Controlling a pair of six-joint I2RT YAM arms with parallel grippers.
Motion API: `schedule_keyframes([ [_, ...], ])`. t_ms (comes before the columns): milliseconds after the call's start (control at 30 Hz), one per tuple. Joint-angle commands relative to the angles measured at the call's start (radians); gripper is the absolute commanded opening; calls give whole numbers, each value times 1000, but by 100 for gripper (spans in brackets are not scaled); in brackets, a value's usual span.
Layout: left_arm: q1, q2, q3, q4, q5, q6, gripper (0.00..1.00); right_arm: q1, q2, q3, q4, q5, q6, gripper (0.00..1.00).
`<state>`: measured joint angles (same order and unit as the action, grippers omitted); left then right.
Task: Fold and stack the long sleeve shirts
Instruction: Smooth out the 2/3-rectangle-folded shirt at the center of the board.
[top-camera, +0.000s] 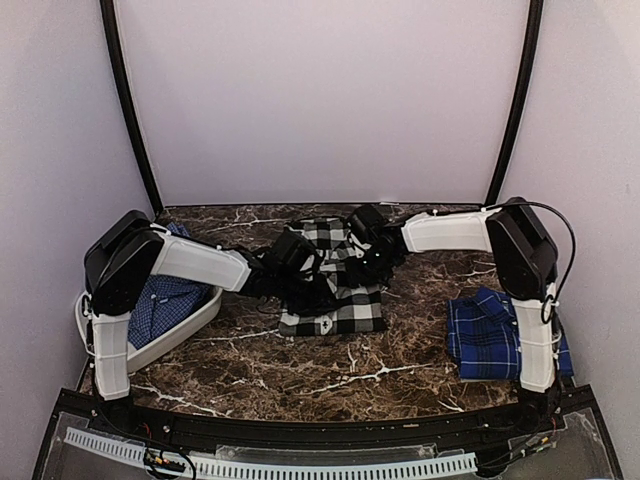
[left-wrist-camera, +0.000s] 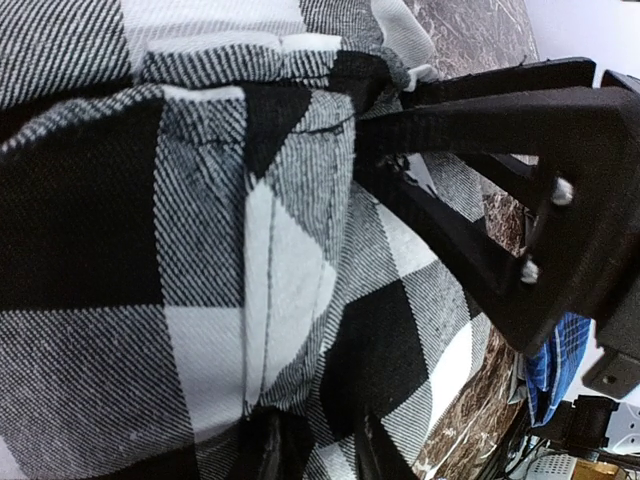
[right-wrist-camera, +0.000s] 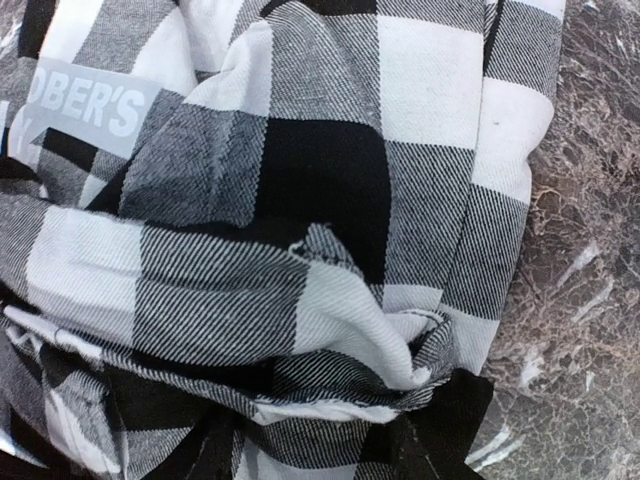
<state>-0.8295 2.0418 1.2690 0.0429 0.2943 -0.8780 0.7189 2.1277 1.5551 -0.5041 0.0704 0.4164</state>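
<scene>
The black-and-white checked shirt (top-camera: 335, 300) lies partly folded in the middle of the marble table. Both grippers are over its middle and lower half. My left gripper (top-camera: 298, 268) comes in from the left and my right gripper (top-camera: 368, 255) from the right. In the left wrist view the left gripper (left-wrist-camera: 320, 452) is part open over the checked cloth (left-wrist-camera: 200, 250), with the right gripper's black body (left-wrist-camera: 520, 190) close by. In the right wrist view the right gripper (right-wrist-camera: 330, 445) is half open at bunched checked cloth (right-wrist-camera: 330, 200) with white lettering (right-wrist-camera: 105, 105). The dark blue plaid shirt (top-camera: 492, 335) lies folded at the right.
A white basket (top-camera: 190, 325) at the left edge holds a light blue checked shirt (top-camera: 160, 300). The right arm's upright link (top-camera: 535, 340) stands over the blue plaid shirt. Bare marble (top-camera: 330, 370) lies in front of the checked shirt.
</scene>
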Motion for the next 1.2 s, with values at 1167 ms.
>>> schedule_keyframes([
  [1167, 59, -542, -542, -120, -62, 20, 27, 122, -554, -750, 245, -154, 235, 43],
])
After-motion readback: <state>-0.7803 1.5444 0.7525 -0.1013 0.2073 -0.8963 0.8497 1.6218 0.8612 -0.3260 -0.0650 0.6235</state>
